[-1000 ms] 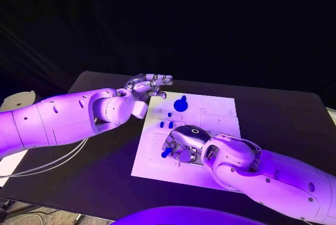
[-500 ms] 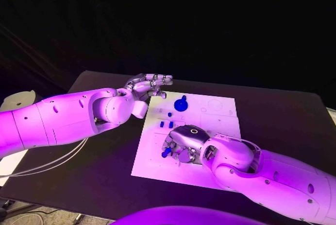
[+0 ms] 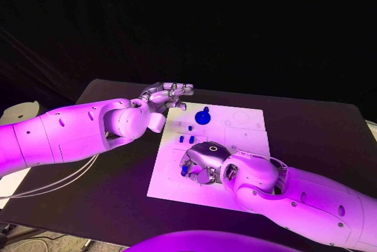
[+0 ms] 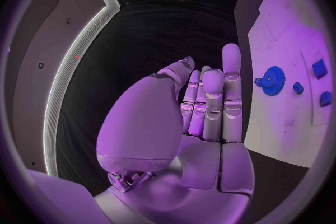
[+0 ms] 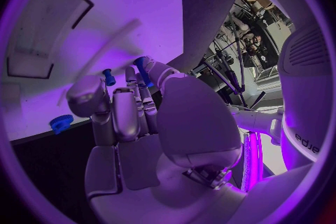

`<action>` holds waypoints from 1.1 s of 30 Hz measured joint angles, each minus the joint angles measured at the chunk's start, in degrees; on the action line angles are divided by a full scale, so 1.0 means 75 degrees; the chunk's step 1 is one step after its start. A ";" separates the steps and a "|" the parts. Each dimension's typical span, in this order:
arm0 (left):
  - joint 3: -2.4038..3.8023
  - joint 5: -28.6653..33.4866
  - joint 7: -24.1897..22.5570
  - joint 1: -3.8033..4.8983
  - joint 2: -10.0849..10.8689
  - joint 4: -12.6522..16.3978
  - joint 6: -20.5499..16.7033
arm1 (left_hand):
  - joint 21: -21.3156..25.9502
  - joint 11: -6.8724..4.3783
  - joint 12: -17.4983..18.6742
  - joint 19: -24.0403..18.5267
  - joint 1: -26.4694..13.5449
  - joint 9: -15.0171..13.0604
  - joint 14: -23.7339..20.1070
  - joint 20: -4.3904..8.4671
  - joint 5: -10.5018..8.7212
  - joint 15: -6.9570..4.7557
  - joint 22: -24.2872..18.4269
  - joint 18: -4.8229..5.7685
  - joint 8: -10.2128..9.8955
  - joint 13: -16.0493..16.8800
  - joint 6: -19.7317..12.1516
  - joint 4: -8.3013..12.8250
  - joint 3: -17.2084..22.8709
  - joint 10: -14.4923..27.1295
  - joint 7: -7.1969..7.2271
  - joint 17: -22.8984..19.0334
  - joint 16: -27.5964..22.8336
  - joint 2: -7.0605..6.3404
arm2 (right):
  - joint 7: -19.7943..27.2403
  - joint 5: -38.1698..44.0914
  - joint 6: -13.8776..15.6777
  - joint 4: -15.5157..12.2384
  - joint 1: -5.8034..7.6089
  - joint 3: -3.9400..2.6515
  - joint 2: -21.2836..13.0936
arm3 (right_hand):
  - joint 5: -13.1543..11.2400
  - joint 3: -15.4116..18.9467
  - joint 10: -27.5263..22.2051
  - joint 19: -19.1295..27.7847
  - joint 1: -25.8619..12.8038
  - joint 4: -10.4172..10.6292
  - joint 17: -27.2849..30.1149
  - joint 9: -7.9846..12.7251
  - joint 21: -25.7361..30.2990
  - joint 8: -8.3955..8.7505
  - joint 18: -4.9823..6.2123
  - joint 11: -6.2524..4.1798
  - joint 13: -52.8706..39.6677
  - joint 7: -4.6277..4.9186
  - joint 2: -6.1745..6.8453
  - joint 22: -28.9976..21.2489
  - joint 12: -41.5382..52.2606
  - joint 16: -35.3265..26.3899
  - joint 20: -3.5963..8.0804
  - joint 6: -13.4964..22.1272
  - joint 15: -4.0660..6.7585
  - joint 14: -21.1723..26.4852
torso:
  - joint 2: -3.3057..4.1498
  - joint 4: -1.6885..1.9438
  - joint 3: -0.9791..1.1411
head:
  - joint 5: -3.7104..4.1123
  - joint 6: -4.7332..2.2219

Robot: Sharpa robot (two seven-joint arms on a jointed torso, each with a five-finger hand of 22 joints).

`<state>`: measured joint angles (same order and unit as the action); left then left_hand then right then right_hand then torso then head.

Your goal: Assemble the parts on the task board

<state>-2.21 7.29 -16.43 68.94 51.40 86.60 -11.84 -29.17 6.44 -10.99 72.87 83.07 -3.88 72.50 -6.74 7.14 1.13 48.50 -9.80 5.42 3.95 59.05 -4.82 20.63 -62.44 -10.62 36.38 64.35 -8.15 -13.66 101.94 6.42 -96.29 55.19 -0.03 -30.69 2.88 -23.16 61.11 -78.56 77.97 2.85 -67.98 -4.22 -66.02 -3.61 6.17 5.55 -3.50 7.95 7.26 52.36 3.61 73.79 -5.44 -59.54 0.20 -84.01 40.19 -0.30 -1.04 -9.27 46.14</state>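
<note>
1. The right hand [image 3: 206, 160] hovered over the white task board [image 3: 243, 133], its fingers [image 5: 143, 87] curled around a small blue part [image 3: 184, 170].
2. The left hand [image 3: 163, 96] hovered past the board's far left corner, fingers [image 4: 213, 101] straight, close together, grasping nothing.
3. A blue gear [image 3: 204, 118] lay on the board beyond the right fingertips, three small blue pegs [image 3: 185, 139] between them.

Free room and obstacles. The right hand [image 3: 206, 160] covers the near-left part of the task board [image 3: 243, 136]; the left hand [image 3: 165, 94] hangs over the board's far-left corner. A blue gear [image 3: 204, 117] and small blue pegs [image 3: 185, 139] stand between them. The board's far-right part and the table [image 3: 314, 127] beyond lie open.
</note>
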 measured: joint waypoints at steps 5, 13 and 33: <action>0.0000 0.0000 0.0007 0.0000 0.0004 0.0004 0.0001 | 0.0000 0.0000 0.0000 0.0000 0.0000 0.0000 0.0000 0.0000 0.0000 0.0000 -0.0006 0.0000 0.0000 0.0000 0.0000 0.0000 0.0000 0.0000 0.0000 0.0000 0.0000 0.0000 | -0.0001 0.0001 0.0040 0.0001 0.0000 0.0015 0.0002 | 0.0000 0.0154 -0.0265 0.0032 0.0000 -0.0022 0.0025 0.0026 0.0044 0.0000 0.0000 0.0037 0.0002 -0.0011 0.0000 -0.0048 0.0000 0.0000 -0.0032 0.0157 -0.0054 0.0002 | 0.0000 0.0000 0.0000 | 0.0001 0.0001; 0.0000 0.0000 0.0016 0.0000 0.0012 0.0005 0.0005 | 0.0000 0.0000 0.0000 0.0000 0.0000 0.0000 -0.0011 0.0000 0.0000 0.0012 -0.0006 0.0000 0.0013 0.0000 -0.0002 0.0013 0.0013 0.0000 -0.0001 -0.0003 -0.0001 0.0000 | 0.0021 -0.0018 0.0356 -0.0089 -0.0004 0.0020 -0.0132 | 0.0000 0.0885 -0.1192 0.0193 -0.0091 0.0028 0.0309 0.0075 0.0348 0.0000 0.0122 0.0206 -0.0018 -0.0041 0.0090 -0.0465 0.0028 -0.0195 -0.0194 0.0977 -0.0181 0.0010 | 0.0000 0.0001 0.0005 | 0.0028 -0.0020; -0.0002 0.0000 0.0043 0.0000 0.0159 0.0165 0.0027 | 0.0000 0.0000 0.0000 0.0000 0.0000 0.0000 -0.0027 0.0000 0.0000 0.0027 -0.0005 -0.0001 0.0029 0.0000 -0.0028 0.0022 0.0021 0.0000 -0.0027 -0.0026 -0.0030 0.0000 | -0.0105 -0.2805 0.2174 -0.1807 0.0271 -0.0249 -0.3558 | 0.0542 0.1748 0.2507 -0.0504 -0.0407 0.0586 -0.0687 -0.0080 -0.0875 -0.0468 -0.0004 -0.0564 -0.1234 -0.0199 -0.0012 0.1219 0.2506 0.0654 0.0303 -0.0126 0.0339 0.0000 | -0.0079 -0.0196 -0.0012 | 0.0480 -0.0237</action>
<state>-2.23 7.29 -16.11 68.94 52.58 87.84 -11.64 -29.17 6.44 -10.99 72.87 83.07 -3.88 72.30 -6.74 7.14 1.33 48.46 -9.80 5.64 3.95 58.84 -4.66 20.79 -62.44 -10.83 36.18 64.13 -8.15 -14.44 80.91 22.73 -109.84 57.22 -1.90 -57.37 6.95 -10.05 79.92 -82.34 74.93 7.24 -73.14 -4.82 -72.58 -7.12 6.14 1.32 -12.76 6.46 7.17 61.50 22.41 78.70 -3.17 -60.48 2.74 -84.02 39.59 -1.77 -1.13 -5.67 44.37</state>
